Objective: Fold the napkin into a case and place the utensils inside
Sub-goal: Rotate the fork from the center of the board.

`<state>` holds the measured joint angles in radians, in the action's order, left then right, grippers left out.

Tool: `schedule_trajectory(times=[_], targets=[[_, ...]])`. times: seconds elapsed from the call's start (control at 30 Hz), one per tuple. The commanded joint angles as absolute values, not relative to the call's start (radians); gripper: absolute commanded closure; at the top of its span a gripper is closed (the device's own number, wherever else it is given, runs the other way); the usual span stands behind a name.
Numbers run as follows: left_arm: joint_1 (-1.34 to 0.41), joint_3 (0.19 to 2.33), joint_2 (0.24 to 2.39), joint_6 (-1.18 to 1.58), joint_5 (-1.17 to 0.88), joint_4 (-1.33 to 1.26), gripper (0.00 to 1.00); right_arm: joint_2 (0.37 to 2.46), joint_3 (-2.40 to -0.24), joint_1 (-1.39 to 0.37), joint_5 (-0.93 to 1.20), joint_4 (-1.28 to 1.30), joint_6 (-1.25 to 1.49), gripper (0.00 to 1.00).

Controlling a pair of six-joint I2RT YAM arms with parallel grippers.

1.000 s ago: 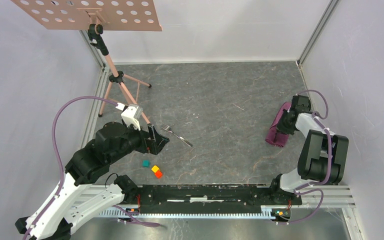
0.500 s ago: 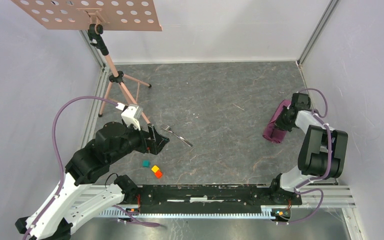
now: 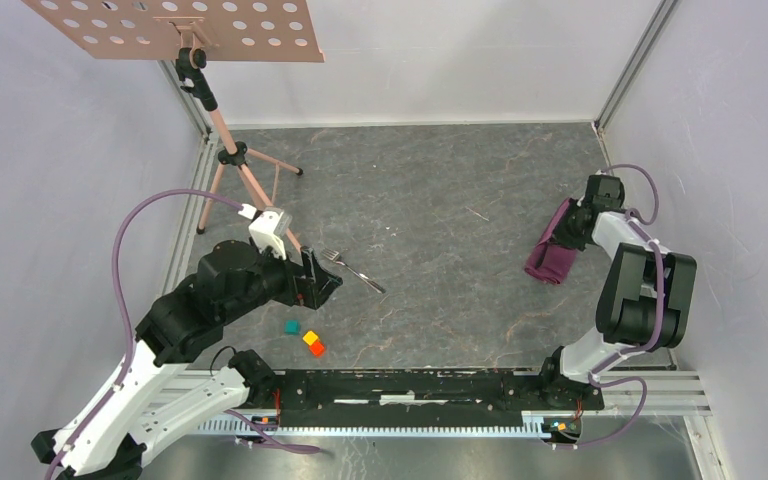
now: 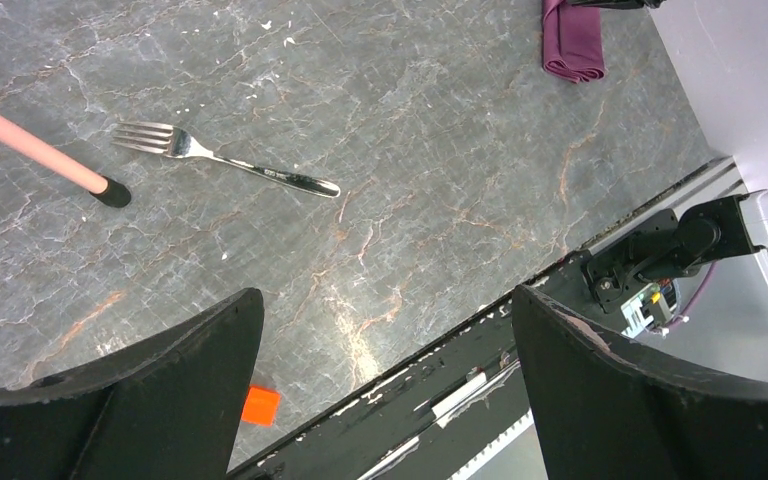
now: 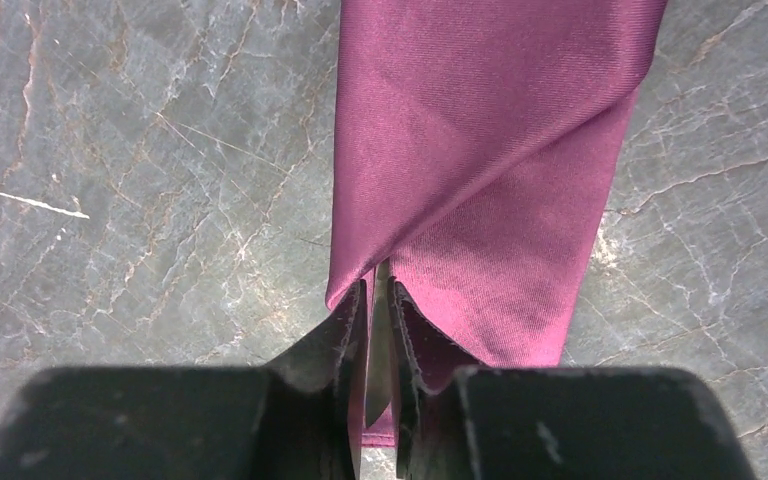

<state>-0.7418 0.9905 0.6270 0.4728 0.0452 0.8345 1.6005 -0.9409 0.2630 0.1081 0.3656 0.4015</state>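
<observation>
Fork (image 4: 222, 160) centre-left, tripod foot (image 4: 112, 192) just left of its tines; left jaws wide, empty; right jaws barely parted, around knife in napkin (image 5: 480, 180) at right

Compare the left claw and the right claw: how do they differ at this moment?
The left claw stands wide open and empty; the right claw is almost closed, around the knife in the napkin. The left hangs near the fork; the right is at the right side of the table. Both have dark fingers.
</observation>
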Motion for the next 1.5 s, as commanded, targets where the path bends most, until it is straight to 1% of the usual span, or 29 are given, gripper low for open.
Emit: schedule_trajectory(times=[0.0,0.17,0.23,0.33,0.43,0.47,0.53,0.57,0.63,0.67,0.7,0.83,0.87,0.93,0.97,1.03,1.1,1.17,1.27,1.47], targets=[[-0.744,0.996,0.63,0.517,0.023,0.794,0.0,1.605,-0.971,0.251,0.136,0.335,0.405,0.79],[-0.744,0.99,0.626,0.534,0.006,0.793,0.0,1.537,-0.971,0.25,0.117,0.402,0.339,0.74],[-0.744,0.986,0.622,0.539,0.005,0.792,0.0,1.508,-0.966,0.247,0.122,0.437,0.303,0.73],[-0.744,0.985,0.617,0.54,0.005,0.796,0.0,1.436,-0.938,0.19,0.139,0.455,0.232,0.68],[-0.744,0.99,0.613,0.54,0.005,0.807,0.0,1.365,-0.936,0.01,0.099,0.461,0.162,0.59],[-0.744,0.993,0.609,0.543,0.005,0.812,0.0,1.352,-0.934,-0.091,0.081,0.453,0.15,0.55],[-0.744,1.001,0.6,0.546,0.008,0.826,0.0,1.352,-0.934,-0.243,0.076,0.431,0.15,0.53],[-0.744,1.008,0.597,0.547,0.011,0.837,0.0,1.363,-0.932,-0.325,0.071,0.412,0.162,0.48],[-0.743,1.029,0.589,0.553,0.019,0.866,0.0,1.407,-0.949,-0.475,0.063,0.367,0.186,0.31],[-0.744,1.041,0.583,0.556,0.025,0.883,0.0,1.44,-0.965,-0.54,0.057,0.346,0.197,0.27],[-0.744,1.052,0.575,0.562,0.031,0.896,0.0,1.492,-1.005,-0.612,0.053,0.335,0.203,0.26],[-0.744,1.095,0.538,0.588,0.076,0.954,0.0,1.722,-1.214,-0.812,0.084,0.318,0.196,0.29],[-0.744,1.105,0.528,0.596,0.089,0.97,0.0,1.785,-1.279,-0.848,0.09,0.325,0.191,0.32],[-0.743,1.121,0.511,0.612,0.109,1.003,0.0,1.9,-1.417,-0.898,0.085,0.377,0.207,0.37],[-0.744,1.127,0.502,0.62,0.117,1.016,0.0,1.949,-1.477,-0.916,0.104,0.392,0.244,0.38],[-0.744,1.133,0.485,0.632,0.134,1.037,0.0,1.997,-1.518,-0.949,0.192,0.348,0.319,0.38],[-0.744,1.134,0.47,0.644,0.15,1.051,0.0,2.01,-1.478,-0.981,0.268,0.224,0.437,0.35],[-0.744,1.132,0.461,0.65,0.159,1.052,0.0,2.015,-1.433,-0.991,0.335,0.097,0.546,0.34],[-0.744,1.139,0.465,0.655,0.16,1.052,0.0,2.006,-1.332,-0.994,0.336,-0.068,0.675,0.32],[-0.744,1.173,0.491,0.636,0.157,1.061,0.0,1.995,-1.211,-0.973,0.285,-0.104,0.697,0.31]])
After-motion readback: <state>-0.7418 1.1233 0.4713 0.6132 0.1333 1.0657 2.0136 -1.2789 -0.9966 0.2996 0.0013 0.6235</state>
